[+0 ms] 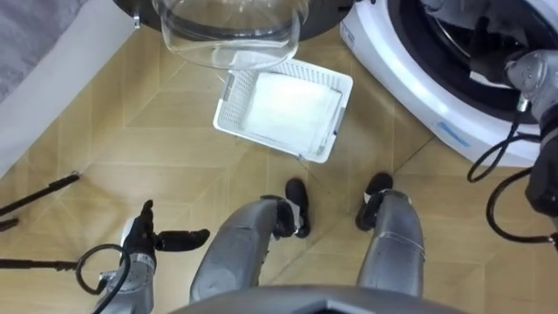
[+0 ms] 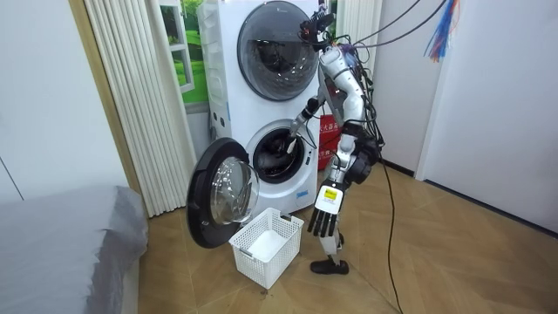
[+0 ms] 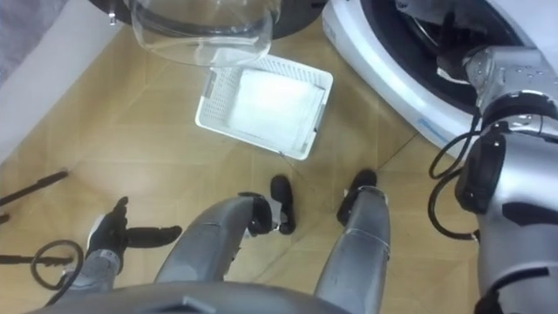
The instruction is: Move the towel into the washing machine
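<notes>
The front-loading washing machine (image 1: 410, 83) stands at my right with its round door (image 1: 231, 30) swung open to the left. My right arm (image 1: 534, 71) reaches into the dark drum (image 2: 281, 150), where the black hand can be seen in the opening. A small pale patch (image 1: 485, 77) lies at the drum's lip beside that arm; I cannot tell if it is the towel. A white mesh basket (image 1: 228, 105) sits on the floor below the door, its inside pale and flat. My left hand (image 1: 144, 235) hangs open at my side, holding nothing.
A second machine (image 2: 277, 39) is stacked on top of the washer. A grey bed (image 2: 70, 244) fills the room view's left, with vertical blinds (image 2: 131, 96) behind it. A dark rod (image 1: 39, 194) lies on the wooden floor at my left.
</notes>
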